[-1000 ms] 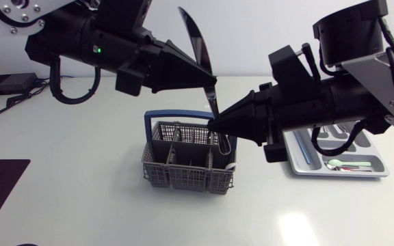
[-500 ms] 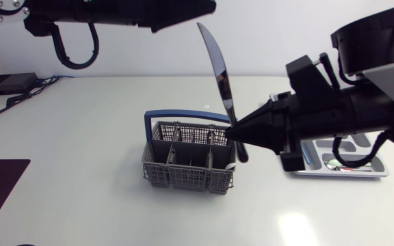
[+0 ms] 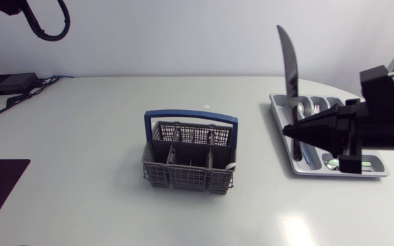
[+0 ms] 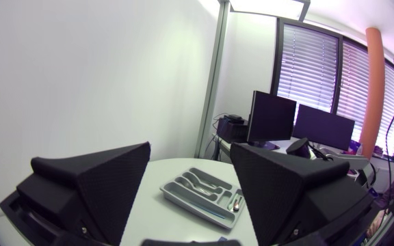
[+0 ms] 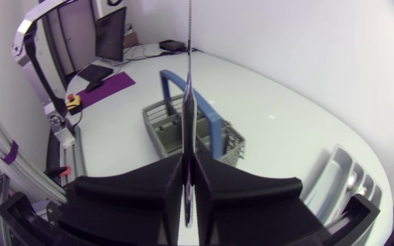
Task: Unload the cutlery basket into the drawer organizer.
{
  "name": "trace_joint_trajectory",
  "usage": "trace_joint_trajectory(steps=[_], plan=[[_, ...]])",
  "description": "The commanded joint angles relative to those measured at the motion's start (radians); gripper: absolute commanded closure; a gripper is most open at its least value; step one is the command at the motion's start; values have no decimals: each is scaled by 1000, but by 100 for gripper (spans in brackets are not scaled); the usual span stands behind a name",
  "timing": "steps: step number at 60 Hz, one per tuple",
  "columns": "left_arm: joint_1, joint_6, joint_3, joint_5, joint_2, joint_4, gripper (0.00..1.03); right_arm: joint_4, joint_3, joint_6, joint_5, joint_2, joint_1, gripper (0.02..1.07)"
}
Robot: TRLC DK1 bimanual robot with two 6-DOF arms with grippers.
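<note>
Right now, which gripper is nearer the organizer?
Right. The right gripper holds the knife at the edge of the organizer; the left gripper is far off, outside the head view.

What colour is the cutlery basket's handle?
Blue; the handle arches over the grey basket. Head view shows it best.

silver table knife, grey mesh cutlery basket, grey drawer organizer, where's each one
silver table knife (image 3: pixel 290 65), head view, middle of the upright blade.
grey mesh cutlery basket (image 3: pixel 187 178), head view, its front wall.
grey drawer organizer (image 3: pixel 278 109), head view, the rim nearest the basket.
</note>
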Motion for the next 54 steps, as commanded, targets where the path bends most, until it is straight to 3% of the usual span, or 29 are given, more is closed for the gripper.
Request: trace_joint_trajectory(steps=[1,4,7,21,26,38,54], plan=[[-49,71,24,9,-30,-78,22,17,-15,-39,2,10,-117,102],[-91,198,25,-33,-32,-189,22,34,-11,-45,9,27,-194,102],[-150,324,16,-149,-34,-288,22,52,3,-57,39,66,-263,102],[-242,451,-88,-400,-11,-310,22,185,126,-53,229,356,-455,102],[-308,514,-134,-541,11,-310,22,231,199,-40,312,500,-499,102],[-387,539,-199,-623,51,-304,22,294,325,-2,456,756,-533,102],[-437,551,-215,-716,98,-308,22,291,500,59,563,951,-550,102]])
